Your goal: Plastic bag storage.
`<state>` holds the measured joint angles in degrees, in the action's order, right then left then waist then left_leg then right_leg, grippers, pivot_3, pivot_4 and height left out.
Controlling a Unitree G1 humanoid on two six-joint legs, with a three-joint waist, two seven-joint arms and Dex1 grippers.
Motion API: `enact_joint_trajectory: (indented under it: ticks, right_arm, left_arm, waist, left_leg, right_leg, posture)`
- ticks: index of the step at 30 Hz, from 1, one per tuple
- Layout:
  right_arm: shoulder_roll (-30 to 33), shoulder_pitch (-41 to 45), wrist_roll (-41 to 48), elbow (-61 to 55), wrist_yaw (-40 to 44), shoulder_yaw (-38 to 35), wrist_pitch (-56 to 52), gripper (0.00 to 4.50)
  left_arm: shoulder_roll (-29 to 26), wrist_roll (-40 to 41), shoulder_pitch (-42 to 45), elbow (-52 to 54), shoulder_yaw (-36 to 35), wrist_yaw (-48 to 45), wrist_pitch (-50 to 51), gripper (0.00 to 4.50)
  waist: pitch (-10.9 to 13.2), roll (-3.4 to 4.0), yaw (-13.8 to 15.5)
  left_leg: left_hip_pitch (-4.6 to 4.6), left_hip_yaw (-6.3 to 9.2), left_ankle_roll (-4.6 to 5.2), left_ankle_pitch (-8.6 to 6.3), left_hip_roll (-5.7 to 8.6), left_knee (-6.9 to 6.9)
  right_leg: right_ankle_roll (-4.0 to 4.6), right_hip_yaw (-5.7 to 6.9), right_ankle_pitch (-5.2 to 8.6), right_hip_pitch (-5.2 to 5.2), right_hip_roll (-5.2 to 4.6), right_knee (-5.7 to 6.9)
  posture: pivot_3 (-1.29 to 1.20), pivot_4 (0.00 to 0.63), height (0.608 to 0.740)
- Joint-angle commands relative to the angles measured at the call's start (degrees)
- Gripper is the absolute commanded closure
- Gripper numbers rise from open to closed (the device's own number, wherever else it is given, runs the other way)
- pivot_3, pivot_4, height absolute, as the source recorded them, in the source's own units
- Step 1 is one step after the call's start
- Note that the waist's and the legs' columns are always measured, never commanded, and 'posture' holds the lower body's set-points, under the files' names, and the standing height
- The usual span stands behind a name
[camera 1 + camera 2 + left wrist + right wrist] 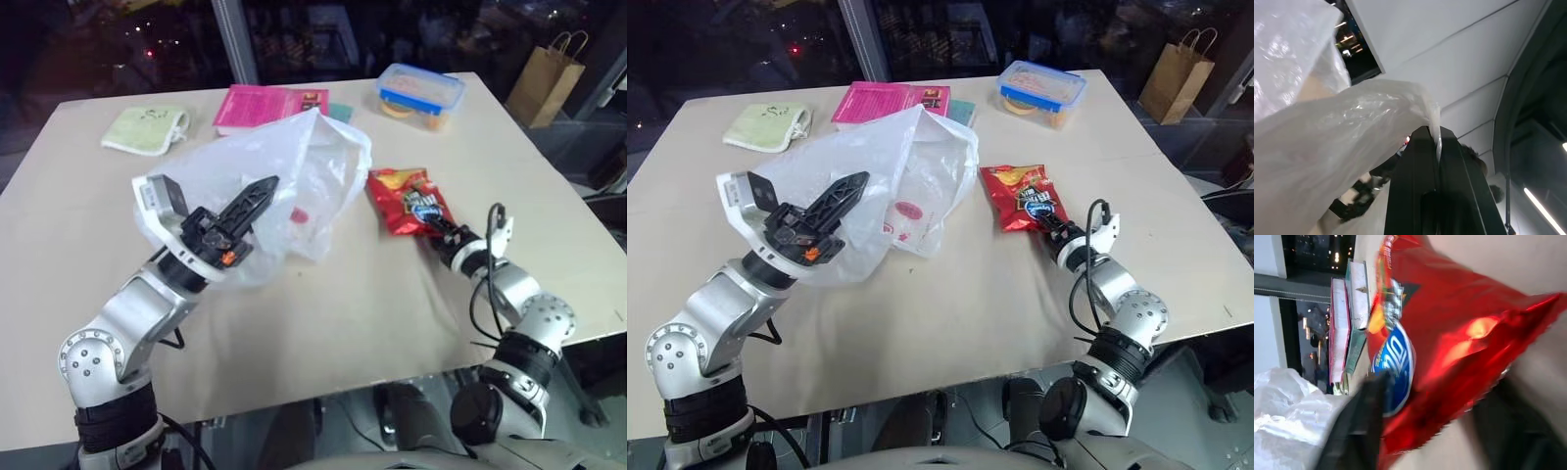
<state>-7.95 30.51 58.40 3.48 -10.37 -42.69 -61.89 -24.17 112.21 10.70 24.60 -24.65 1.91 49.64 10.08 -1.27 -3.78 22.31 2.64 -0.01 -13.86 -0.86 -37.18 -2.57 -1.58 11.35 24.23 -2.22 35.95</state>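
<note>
White crinkly film of the plastic bag [284, 186] billows mid-table toward the far edge, a pinch of its edge clamped in the fully closed left gripper [257, 198], held raised. Beside it toward the right edge lies the red snack packet [406, 201], long axis running near-to-far; the right gripper [446, 235] straddles its near end, jaws part-closed, grip uncertain.

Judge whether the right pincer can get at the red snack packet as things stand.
Probably yes: the right pincer is already at the near end of the red snack packet, a finger either side of its corner, nothing between them.
</note>
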Motion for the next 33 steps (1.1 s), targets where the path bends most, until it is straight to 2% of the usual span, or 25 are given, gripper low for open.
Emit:
enact_joint_trajectory:
  ticks: [1, 2, 3, 7, 11, 16, 20, 22, 28, 33]
  right_arm:
    - [0.7, -0.2, -1.8, 0.8, 2.8, 5.7, 2.9, 3.62]
    - [1.1, -0.7, -1.8, 0.4, 3.2, 6.6, 3.4, 4.12]
    - [1.4, -1.2, -1.8, -0.1, 3.5, 7.5, 3.7, 4.42]
    - [3.7, -3.8, 0.5, -5.5, 5.6, 10.4, 2.9, 4.42]
    - [6.7, -7.2, 7.7, -11.9, 5.4, 10.6, -1.3, 4.42]
    - [14.7, -14.7, 26.6, -21.1, 1.1, 9.5, -5.5, 4.42]
    - [24.5, -24.2, 46.6, -27.5, -4.4, 11.3, -0.9, 4.42]
    - [29.0, -30.0, 53.1, -31.1, -4.8, 12.2, 2.0, 4.42]
    - [34.5, -40.8, 54.6, -42.5, 3.9, 16.8, 12.3, 4.42]
    - [37.9, -43.8, 54.6, -50.4, 8.2, 24.3, 23.1, 4.42]
  left_arm:
    - [0.3, 0.8, -0.6, 2.7, -0.5, 0.3, -1.4, 4.50]
    - [0.3, 0.8, -0.7, 2.8, -0.5, 0.3, -1.5, 4.50]
    - [0.5, 0.8, -0.8, 2.8, -0.6, 0.4, -1.7, 4.50]
    - [1.2, 0.8, -0.4, 2.5, -0.7, 0.9, -2.5, 4.50]
    - [1.9, 0.8, 0.2, 1.9, -1.0, 1.3, -2.8, 4.50]
    - [2.4, 0.8, 1.8, -0.1, -2.4, 1.4, -2.5, 4.50]
    - [2.3, 0.8, 4.4, -3.5, -4.0, 1.4, -0.9, 4.50]
    - [1.2, 0.8, 6.8, -6.5, -5.7, 1.0, 1.1, 4.50]
    - [-2.2, 0.8, 12.4, -15.3, -9.9, -1.1, 9.2, 4.50]
    - [-3.7, 0.8, 14.5, -19.1, -10.4, -2.5, 14.0, 4.50]
  waist:
    - [0.0, -0.04, -0.1]
    - [0.0, -0.08, -0.1]
    - [-0.1, -0.10, -0.1]
    - [-0.1, -0.09, 0.4]
    - [0.0, 0.02, 1.4]
    - [0.1, 0.07, 2.0]
    - [0.1, 0.07, 2.1]
    - [0.1, 0.07, 2.1]
    - [0.1, 0.05, 1.5]
    - [0.1, 0.00, 1.7]
  left_leg:
    - [-0.01, -0.02, 0.00, 0.00, -0.03, 0.00]
    - [-0.05, -0.06, 0.00, 0.00, -0.10, 0.01]
    - [-0.07, -0.07, 0.00, 0.00, -0.11, 0.01]
    - [-0.19, -0.10, 0.00, 0.00, -0.11, 0.01]
    - [-0.09, -0.09, 0.00, -0.01, -0.11, 0.07]
    - [0.46, -0.08, 0.00, -0.01, -0.07, 0.04]
    - [0.49, -0.08, 0.01, -0.02, -0.04, 0.05]
    - [0.49, -0.10, 0.02, -0.02, -0.04, 0.05]
    - [0.42, -0.13, 0.02, -0.02, -0.10, 0.01]
    - [0.43, -0.11, 0.02, -0.02, -0.10, -0.01]
  right_leg:
    - [0.00, -0.02, 0.00, 0.00, 0.03, 0.00]
    - [0.00, -0.04, 0.00, -0.02, 0.09, 0.00]
    - [0.00, -0.05, 0.00, -0.03, 0.10, -0.01]
    - [-0.03, -0.07, 0.02, -0.16, 0.10, -0.02]
    - [-0.02, -0.07, 0.03, -0.08, 0.10, -0.08]
    - [0.02, -0.06, 0.00, 0.37, 0.06, -0.10]
    - [0.01, -0.06, 0.02, 0.37, 0.04, -0.14]
    - [-0.03, -0.07, 0.04, 0.37, 0.04, -0.15]
    - [-0.06, -0.08, 0.04, 0.36, 0.10, -0.12]
    - [-0.07, -0.06, 0.04, 0.36, 0.10, -0.12]
  posture:
    - [0.00, 0.150, 0.740]
    - [0.00, 0.150, 0.740]
    - [0.00, 0.150, 0.740]
    - [0.00, 0.150, 0.740]
    - [0.00, 0.150, 0.740]
    - [0.00, 0.150, 0.740]
    - [0.00, 0.150, 0.740]
    - [0.00, 0.150, 0.740]
    - [0.00, 0.150, 0.740]
    - [0.00, 0.150, 0.740]
